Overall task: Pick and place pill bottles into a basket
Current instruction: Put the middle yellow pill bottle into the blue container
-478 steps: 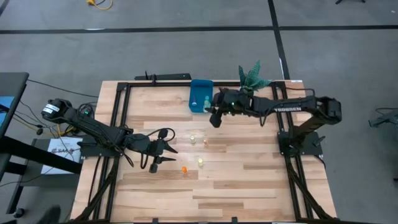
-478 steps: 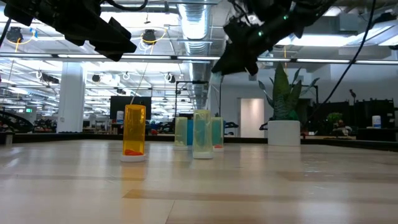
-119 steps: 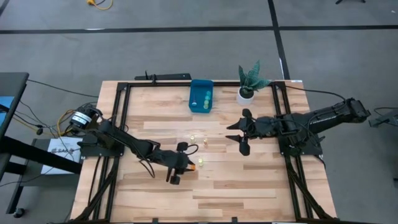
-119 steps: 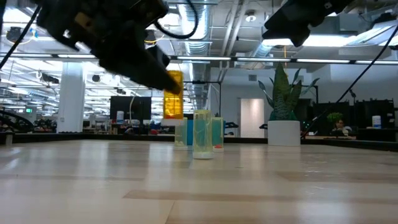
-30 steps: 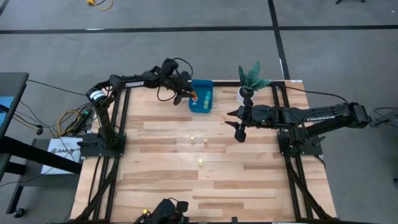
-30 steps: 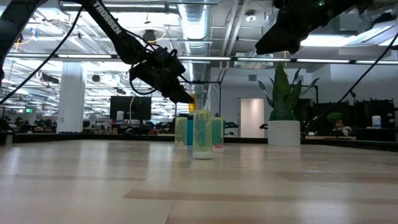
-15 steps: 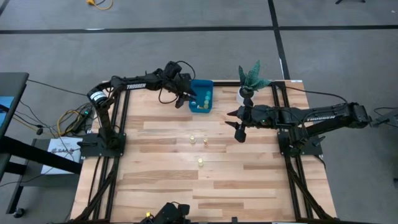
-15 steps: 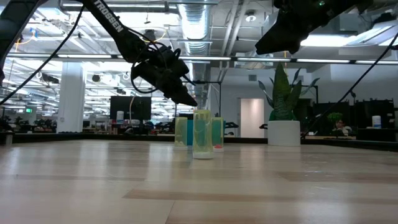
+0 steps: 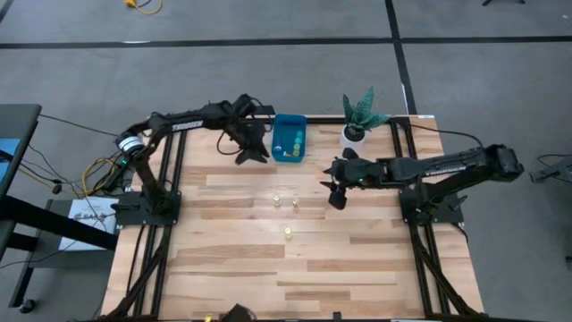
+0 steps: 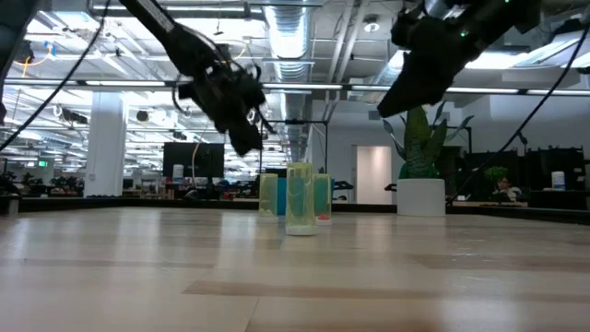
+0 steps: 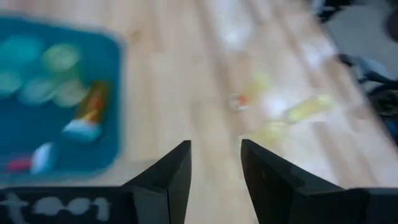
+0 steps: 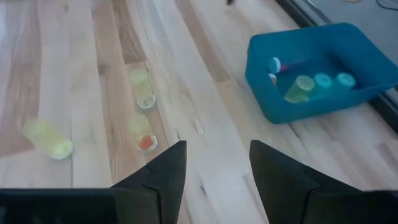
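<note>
The blue bin (image 9: 289,139) stands at the table's far middle and holds several bottles; an orange one (image 11: 92,106) lies on its side in it. Three pale yellow-green bottles stand upright on the table's middle (image 9: 276,199) (image 9: 295,204) (image 9: 288,233); they also show in the low view (image 10: 299,198). My left gripper (image 9: 247,150) hangs open and empty just left of the bin, above the table (image 11: 214,168). My right gripper (image 9: 334,188) is open and empty, up in the air right of the standing bottles (image 12: 217,165).
A potted plant in a white pot (image 9: 356,132) stands right of the bin at the far edge. A black frame (image 9: 170,179) runs along the table's left, right and far sides. Bare wood lies toward the near edge.
My left gripper has drawn back from over the bin toward the table's left and near side. The orange bottle that showed at its fingertips is gone from them and lies in the bin. My right gripper has gone a little toward the left and tipped downward.
</note>
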Motion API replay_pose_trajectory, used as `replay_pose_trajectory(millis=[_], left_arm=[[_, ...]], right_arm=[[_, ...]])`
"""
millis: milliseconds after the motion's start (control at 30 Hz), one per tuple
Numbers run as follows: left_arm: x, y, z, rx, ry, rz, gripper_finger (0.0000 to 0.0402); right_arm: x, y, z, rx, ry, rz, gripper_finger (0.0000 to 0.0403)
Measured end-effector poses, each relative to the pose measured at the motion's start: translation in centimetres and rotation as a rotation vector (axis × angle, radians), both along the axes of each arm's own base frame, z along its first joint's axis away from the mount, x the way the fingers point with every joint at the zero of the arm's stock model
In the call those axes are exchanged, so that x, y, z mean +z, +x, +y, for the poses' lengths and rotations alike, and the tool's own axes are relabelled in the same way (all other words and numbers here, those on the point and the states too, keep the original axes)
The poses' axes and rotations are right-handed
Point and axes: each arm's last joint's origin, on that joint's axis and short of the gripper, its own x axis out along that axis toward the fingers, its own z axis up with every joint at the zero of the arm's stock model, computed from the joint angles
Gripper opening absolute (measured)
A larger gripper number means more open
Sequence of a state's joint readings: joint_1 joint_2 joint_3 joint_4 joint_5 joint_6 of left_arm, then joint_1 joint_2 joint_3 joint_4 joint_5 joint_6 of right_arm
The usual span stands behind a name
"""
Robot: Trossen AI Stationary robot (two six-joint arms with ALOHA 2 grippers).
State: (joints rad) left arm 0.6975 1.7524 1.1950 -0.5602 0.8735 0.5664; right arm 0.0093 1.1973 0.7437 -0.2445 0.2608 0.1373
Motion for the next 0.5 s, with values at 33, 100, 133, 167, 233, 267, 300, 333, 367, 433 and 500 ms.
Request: replay_pose_trajectory(millis=[33,100,133,167,233,267,300,333,367,433,500], left_arm=[[0.8,-0.2,-0.6,-0.022,0.001,-0.016,0.0128],[2.5,-0.6,-2.0,-0.059,-0.004,-0.033,0.0128],[3.4,-0.7,-2.8,-0.078,0.005,-0.049,0.0128],[4.2,-0.8,-3.6,-0.092,0.017,-0.066,0.0128],[5.7,-1.2,-5.7,-0.130,0.029,-0.093,0.0128],[6.2,-1.5,-6.9,-0.151,0.032,-0.108,0.0128],[6.6,-1.8,-8.1,-0.176,0.034,-0.120,0.0128],[6.9,-2.3,-9.3,-0.200,0.034,-0.137,0.0128],[7.1,-2.7,-10.4,-0.219,0.029,-0.162,0.0128],[7.1,-3.9,-12.5,-0.248,0.005,-0.228,0.0128],[6.5,-5.0,-14.2,-0.237,-0.018,-0.291,0.0128]], right_arm=[[-0.1,0.3,0.1,-0.002,0.002,-0.012,0.0169],[-0.1,0.9,0.2,-0.003,0.008,-0.053,0.0169],[-0.1,1.1,0.3,0.001,0.008,-0.066,0.0169],[-0.1,1.2,0.5,0.005,0.009,-0.076,0.0169],[0.1,1.5,0.8,0.000,0.013,-0.119,0.0169],[0.2,1.5,1.0,-0.010,0.014,-0.128,0.0169],[0.3,1.4,1.2,-0.020,0.007,-0.133,0.0169],[0.4,1.4,1.4,-0.029,-0.003,-0.142,0.0169],[0.5,1.4,1.6,-0.043,-0.014,-0.150,0.0169],[0.7,1.1,2.1,-0.078,-0.038,-0.158,0.0169],[1.1,1.1,2.7,-0.089,-0.056,-0.192,0.0169]])
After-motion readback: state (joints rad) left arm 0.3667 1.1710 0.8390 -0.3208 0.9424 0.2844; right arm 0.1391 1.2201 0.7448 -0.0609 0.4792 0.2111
